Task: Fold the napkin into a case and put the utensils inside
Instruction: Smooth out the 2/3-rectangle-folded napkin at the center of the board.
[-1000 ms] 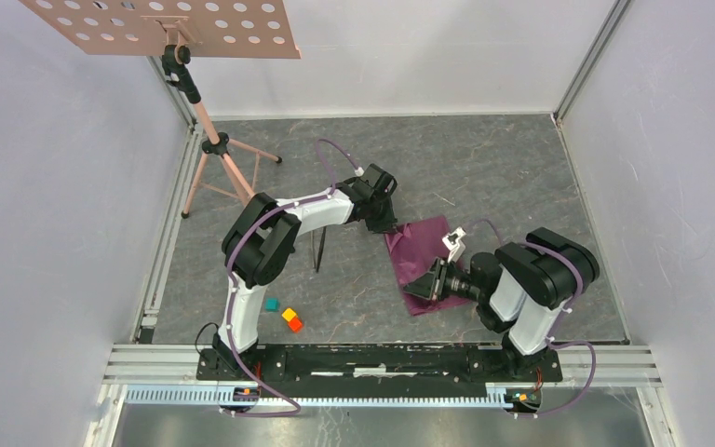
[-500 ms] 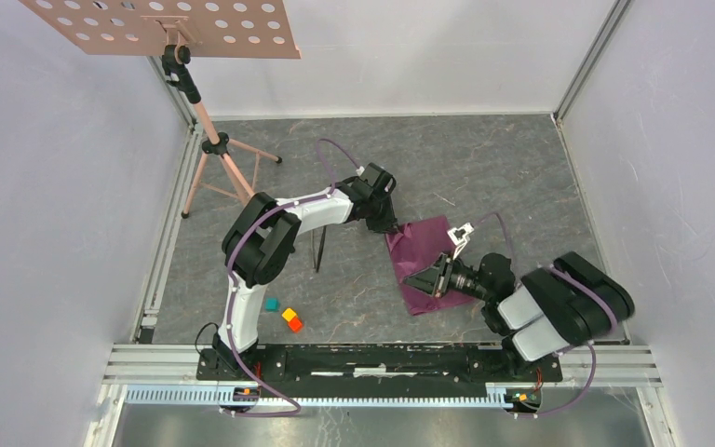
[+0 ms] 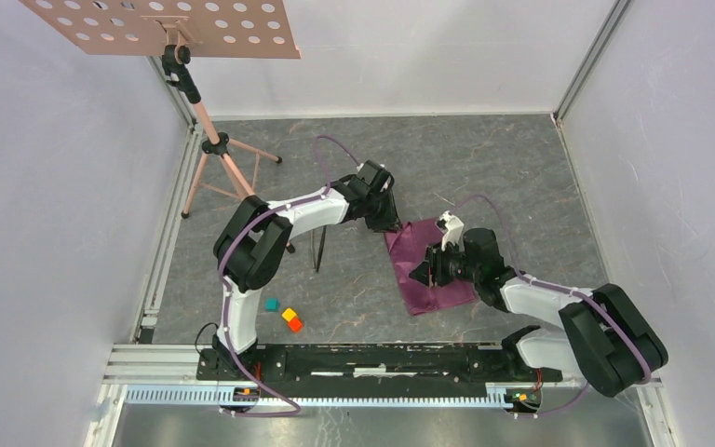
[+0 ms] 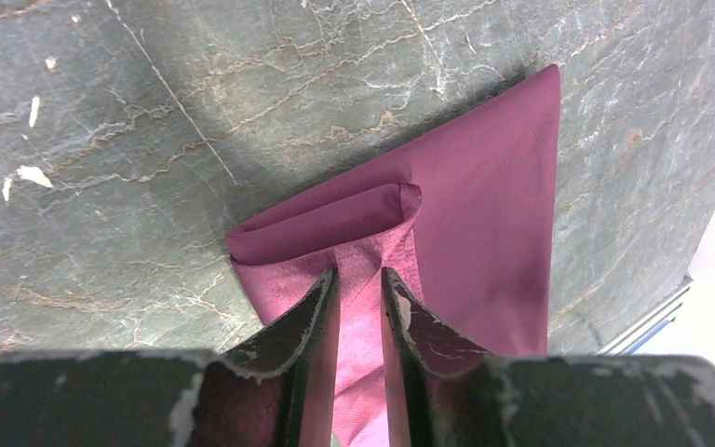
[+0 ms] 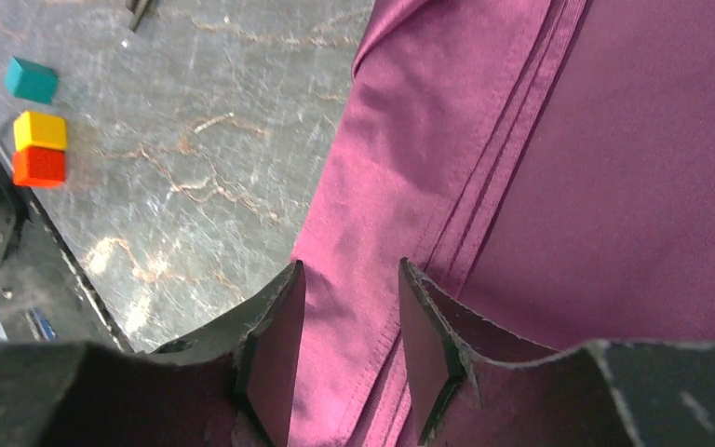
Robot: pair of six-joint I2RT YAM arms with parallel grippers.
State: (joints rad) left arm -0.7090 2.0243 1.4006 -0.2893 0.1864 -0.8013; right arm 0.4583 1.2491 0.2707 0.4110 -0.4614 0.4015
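Napkin (image 3: 410,250): is lying folded, with a rolled lip rising at its far-left corner.
Left gripper (image 4: 358,275): is straddling that corner, its jaws narrowly parted around a ridge of cloth. I cannot tell whether it is gripping.
Right gripper (image 5: 349,270): is hovering over the napkin's left side with its jaws spread and nothing held, probably tending the crease.
Utensils (image 3: 317,250): are lying left of the napkin, apart from it, presumably awaiting the pocket.

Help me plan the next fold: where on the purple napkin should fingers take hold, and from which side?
I'd take the napkin by its curled-over corner, just ahead of the left gripper. That flap stands raised off the table, while the rest appears to lie flat. Come down from above on the left arm's side, one finger each side of the roll.
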